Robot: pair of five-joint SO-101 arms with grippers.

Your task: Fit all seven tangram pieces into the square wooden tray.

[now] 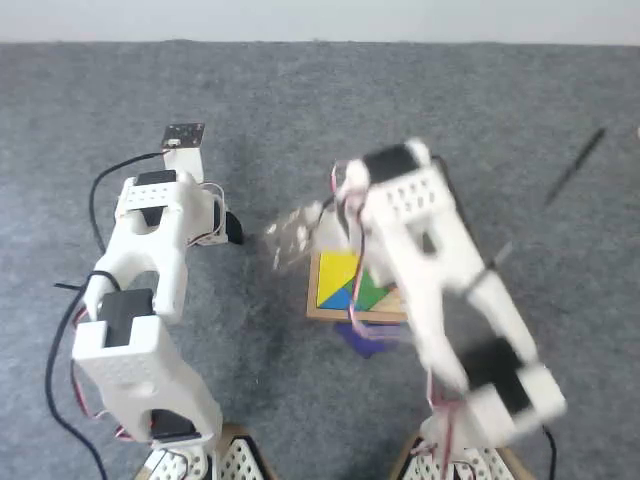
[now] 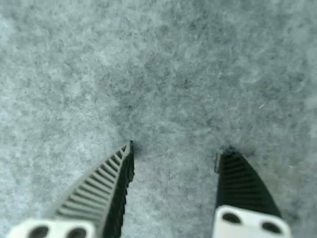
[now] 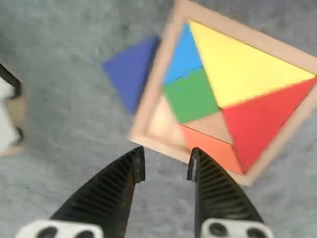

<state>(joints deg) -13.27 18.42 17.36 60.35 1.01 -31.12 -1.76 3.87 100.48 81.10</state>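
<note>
Our right gripper point(image 3: 166, 166) holds its fingers apart over a rim of the wooden tray point(image 3: 157, 74). Just outside the tray lies the dark blue triangle point(image 3: 131, 69), its long edge running along the rim and its corner pointing away. Our left gripper point(image 2: 176, 153), fingers also spread, hangs over the grey carpet point(image 2: 163, 64).

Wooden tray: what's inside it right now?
Yellow triangle, red triangle, light blue triangle, green square, orange piece, with bare wood showing. The dark blue triangle lies outside. The right end effector covers part of the tray.
</note>
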